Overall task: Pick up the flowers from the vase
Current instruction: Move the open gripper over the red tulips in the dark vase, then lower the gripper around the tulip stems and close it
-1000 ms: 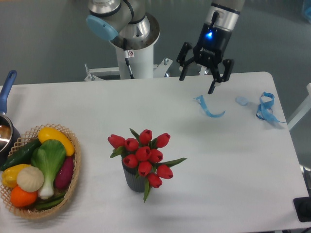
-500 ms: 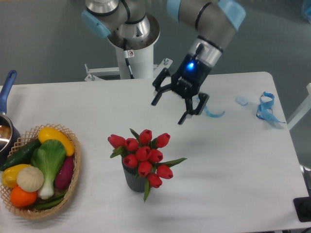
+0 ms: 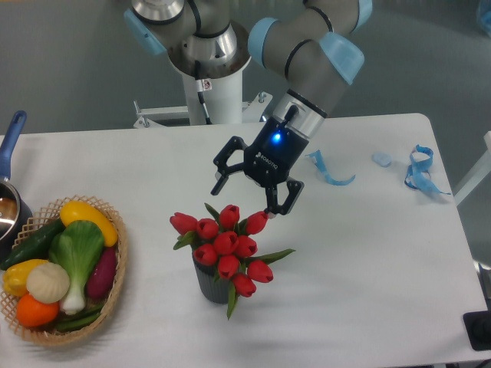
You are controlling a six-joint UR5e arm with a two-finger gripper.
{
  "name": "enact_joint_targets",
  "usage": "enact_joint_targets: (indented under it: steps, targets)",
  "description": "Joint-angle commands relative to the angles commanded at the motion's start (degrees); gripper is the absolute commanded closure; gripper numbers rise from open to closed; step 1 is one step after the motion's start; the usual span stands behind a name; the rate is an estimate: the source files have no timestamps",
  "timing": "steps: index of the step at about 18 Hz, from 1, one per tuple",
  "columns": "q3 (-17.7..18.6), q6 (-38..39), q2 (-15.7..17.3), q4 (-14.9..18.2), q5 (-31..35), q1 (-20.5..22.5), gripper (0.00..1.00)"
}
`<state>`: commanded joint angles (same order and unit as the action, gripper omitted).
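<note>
With the black two-finger gripper point(image 3: 244, 197) spread wide just above the bunch of red tulip buds with green leaves point(image 3: 225, 244) standing in the small dark grey ribbed vase point(image 3: 207, 284), you should close around the gathered heads gently, since they look light, soft and easily crushed.

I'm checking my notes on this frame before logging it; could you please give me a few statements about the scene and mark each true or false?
1. The gripper is open above the flowers. True.
2. The flowers lie flat on the table. False: they stand in the vase.
3. The wicker basket sits left of the vase. True.
4. The blue ribbon is held by the gripper. False: it lies on the table.
</note>
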<state>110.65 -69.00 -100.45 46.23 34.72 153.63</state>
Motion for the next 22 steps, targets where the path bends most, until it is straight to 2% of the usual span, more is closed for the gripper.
enact_joint_targets:
  steps: [9,15,22]
  targets:
    - [-1.67,0.36,-2.9,-1.06,0.53,-0.35,0.0]
    - [-4.83,0.44,-5.98,-1.15,0.53,-2.28,0.0]
    - [-5.98,0.44,-7.04,-1.32,0.53,-3.52,0.0]
